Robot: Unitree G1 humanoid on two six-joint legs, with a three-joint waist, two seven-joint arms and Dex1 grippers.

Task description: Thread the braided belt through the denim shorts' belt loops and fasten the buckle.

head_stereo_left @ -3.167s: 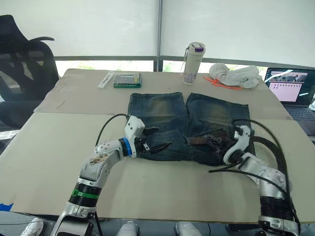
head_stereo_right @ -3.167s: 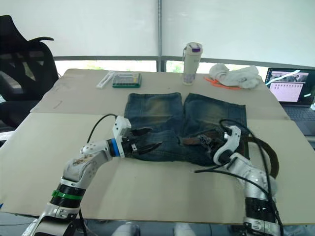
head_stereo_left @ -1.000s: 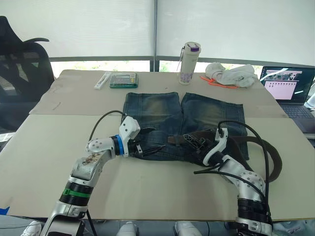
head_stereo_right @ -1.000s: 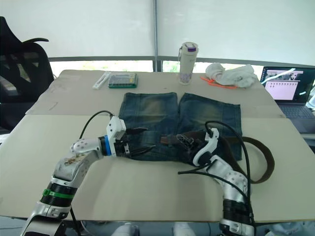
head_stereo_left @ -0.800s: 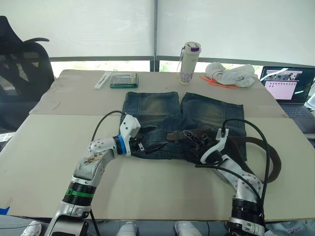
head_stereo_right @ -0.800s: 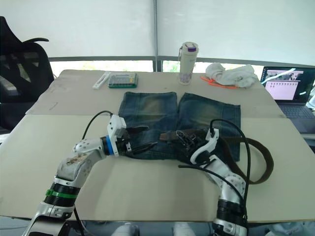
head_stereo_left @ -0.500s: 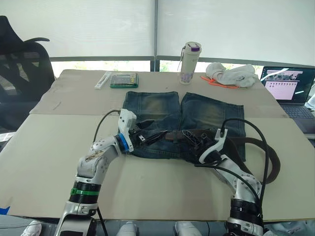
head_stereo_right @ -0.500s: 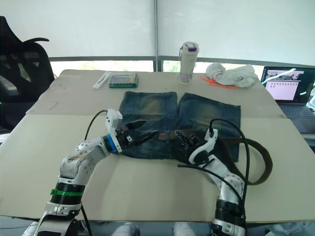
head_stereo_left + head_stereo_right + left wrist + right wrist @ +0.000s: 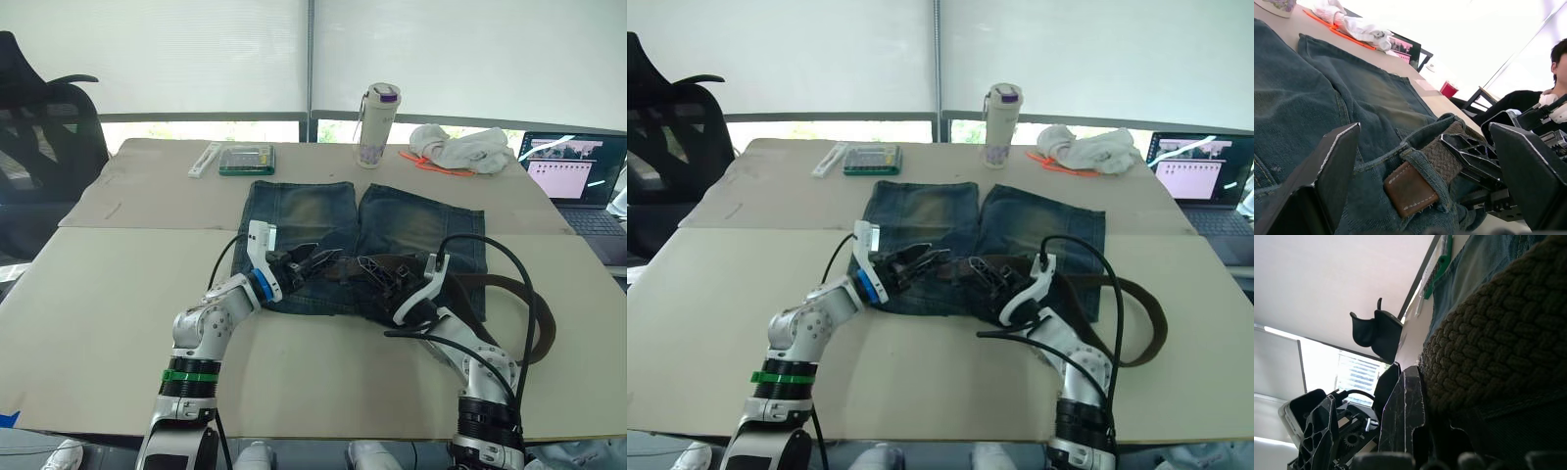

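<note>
One pair of denim shorts (image 9: 364, 245), one braided belt (image 9: 1447, 155).
The left end effector (image 9: 313, 262) is spread at the woven strap's leather tip; the right end effector (image 9: 377, 274) is seemingly clamped on the strap.

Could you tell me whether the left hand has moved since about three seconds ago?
Yes. The left hand has moved slightly over the denim shorts toward the braided belt at the waistband.
</note>
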